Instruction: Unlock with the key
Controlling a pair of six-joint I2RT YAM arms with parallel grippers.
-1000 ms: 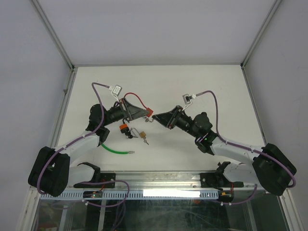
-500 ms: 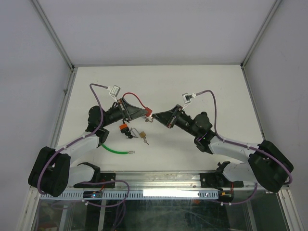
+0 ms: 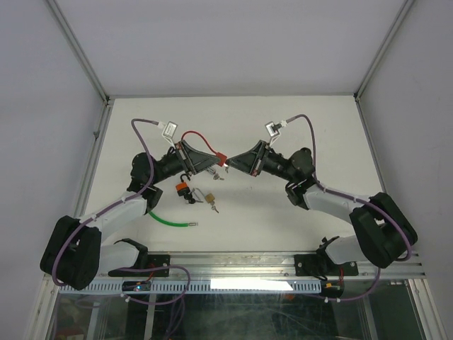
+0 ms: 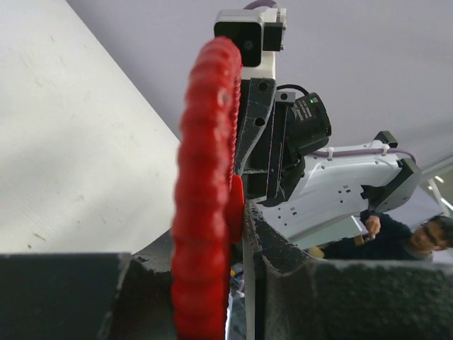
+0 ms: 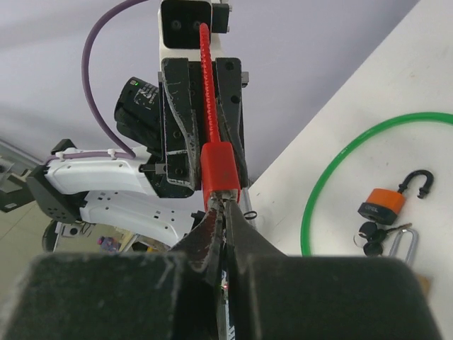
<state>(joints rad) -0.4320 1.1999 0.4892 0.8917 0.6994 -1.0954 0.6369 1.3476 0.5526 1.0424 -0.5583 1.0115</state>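
Left gripper (image 3: 210,164) clamps the red cable padlock (image 5: 220,168), right gripper (image 5: 221,207) pinched shut at its keyway — key hidden, seemingly inserted — turn not yet done.

The left gripper (image 3: 211,165) and right gripper (image 3: 233,163) meet tip to tip above the middle of the table (image 3: 297,227). The cable lock (image 3: 220,160) sits between them, its body in the left gripper and its loop arching back over that gripper. The right gripper's tips touch the body's end. Nearer the bases, an open padlock (image 3: 182,188) lies on the table, with a second padlock (image 3: 207,196) just to its right and keys (image 3: 191,199) between them. Nearer still, leftward, lies a loose cable (image 3: 170,221).
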